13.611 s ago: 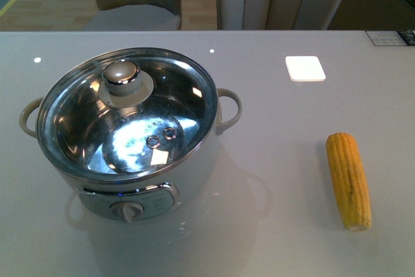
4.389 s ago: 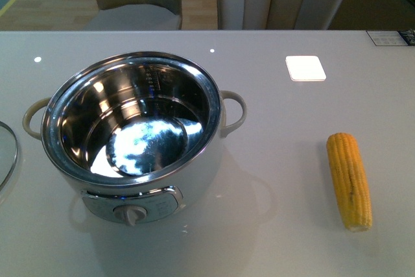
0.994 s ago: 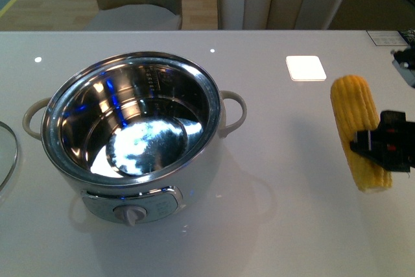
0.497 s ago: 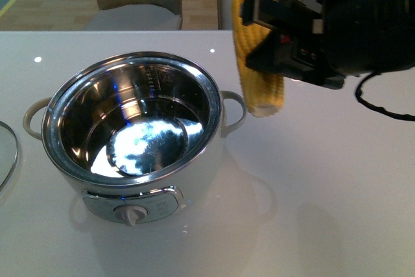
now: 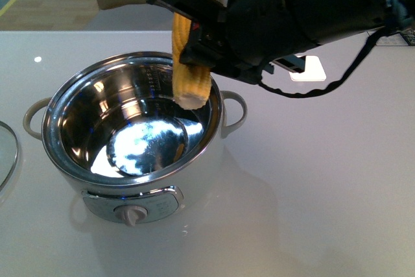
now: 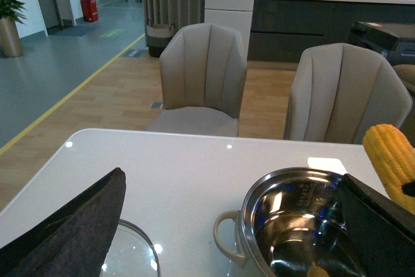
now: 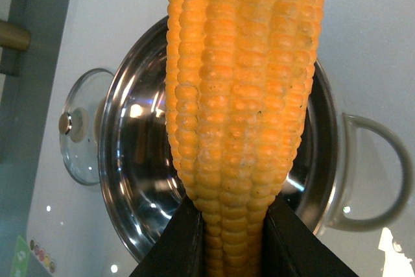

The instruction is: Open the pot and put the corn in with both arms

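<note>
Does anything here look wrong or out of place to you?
Nothing stands out. The right claw grips the corn, hanging end-down above the open pot; the glass lid lies flat on the table beside the pot. No spill or damage shows.

Left tool (image 6: pixel 230 176), fingers (image 6: pixel 71 225) spread wide over white tabletop (image 6: pixel 162 160). Beyond the fingertips: uncovered pot (image 6: pixel 285 205). Beside one finger, raised corn (image 6: pixel 392 160); beside the other, glass lid (image 6: pixel 133 254) lying flat.
</note>
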